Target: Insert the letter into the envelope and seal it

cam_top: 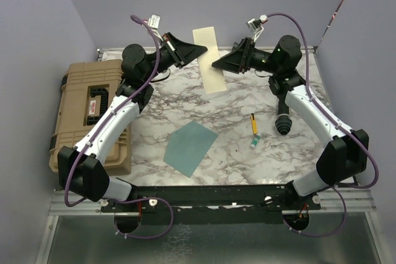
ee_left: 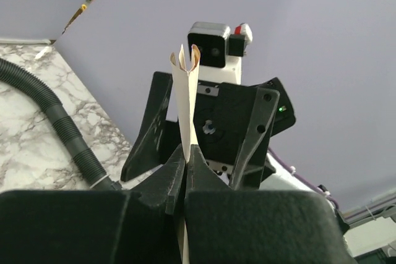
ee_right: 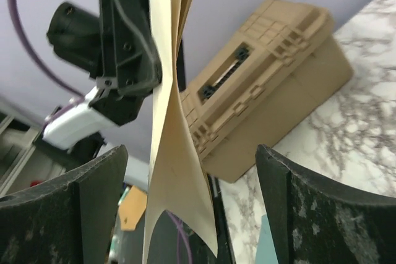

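Nearest to you, the envelope lay flat on the marble table, a little left of centre, with nothing touching it. To its right you had a yellow pen and a small teal item just nearer than the pen, both well apart from the envelope. A black ribbed piece sat farther right, beside the right arm. The tan case filled the left side, standing on the marble.

Farther back, your left gripper came in from the left, its jaws pressed together on the letter. In the left wrist view the fingers pinched the sheet, which stood up edge-on with two layers splaying at its top. Your right gripper came in from the right, just beside the letter, with its jaws wide apart and gripping nothing. In the right wrist view the fingers stood on either side of the hanging letter with a gap on both sides, and the left gripper and the case showed beyond it.

The letter was at the far middle of the table, well apart from the envelope. You couldn't tell whether its near end touched the marble.
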Controlling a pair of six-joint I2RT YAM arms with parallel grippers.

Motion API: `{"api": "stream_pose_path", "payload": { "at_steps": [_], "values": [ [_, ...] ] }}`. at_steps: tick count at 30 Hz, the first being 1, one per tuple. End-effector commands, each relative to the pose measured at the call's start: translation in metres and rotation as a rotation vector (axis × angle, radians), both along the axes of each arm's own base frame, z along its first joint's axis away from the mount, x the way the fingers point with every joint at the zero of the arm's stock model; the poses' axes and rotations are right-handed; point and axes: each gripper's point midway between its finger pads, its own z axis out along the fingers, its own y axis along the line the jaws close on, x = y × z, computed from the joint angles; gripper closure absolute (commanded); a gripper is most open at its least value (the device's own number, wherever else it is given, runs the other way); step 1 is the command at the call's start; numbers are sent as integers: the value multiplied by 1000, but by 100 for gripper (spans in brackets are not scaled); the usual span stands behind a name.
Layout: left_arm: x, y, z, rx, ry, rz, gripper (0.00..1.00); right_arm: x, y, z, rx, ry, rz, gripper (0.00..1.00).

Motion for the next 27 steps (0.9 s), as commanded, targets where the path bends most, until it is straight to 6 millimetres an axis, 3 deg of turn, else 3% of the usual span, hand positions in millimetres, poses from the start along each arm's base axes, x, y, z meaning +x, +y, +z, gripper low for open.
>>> {"api": "stream_pose_path", "payload": {
  "at_steps": [1, 3, 6, 9, 10, 13, 16, 20, 23, 27],
  "values": [
    [-27, 3, 44, -50, -97, -53, 100, -52, 12, 19, 75, -107, 244, 16],
    [-28, 4, 49, -52, -112, -50, 100, -57, 12, 21, 101, -97, 245, 28],
    [-28, 7, 53, -57, -131, -26, 95, -55, 11, 20, 104, -72, 211, 52],
    [-28, 10, 56, -59, -140, -6, 79, -53, 10, 21, 103, -60, 187, 83],
    [-28, 10, 55, -57, -144, 1, 72, -53, 10, 22, 102, -61, 180, 89],
    [-26, 13, 53, -54, -151, 26, 49, -52, 9, 20, 88, -61, 170, 94],
    [-25, 16, 51, -46, -163, 52, 43, -53, 9, 18, 74, -61, 170, 95],
    [-20, 16, 46, -38, -157, 63, 58, -58, 9, 16, 67, -71, 198, 96],
    [-18, 14, 43, -37, -146, 58, 75, -61, 8, 16, 60, -80, 217, 95],
    [-23, 14, 48, -40, -163, 41, 99, -58, 8, 21, 62, -82, 194, 70]
  ]
}}
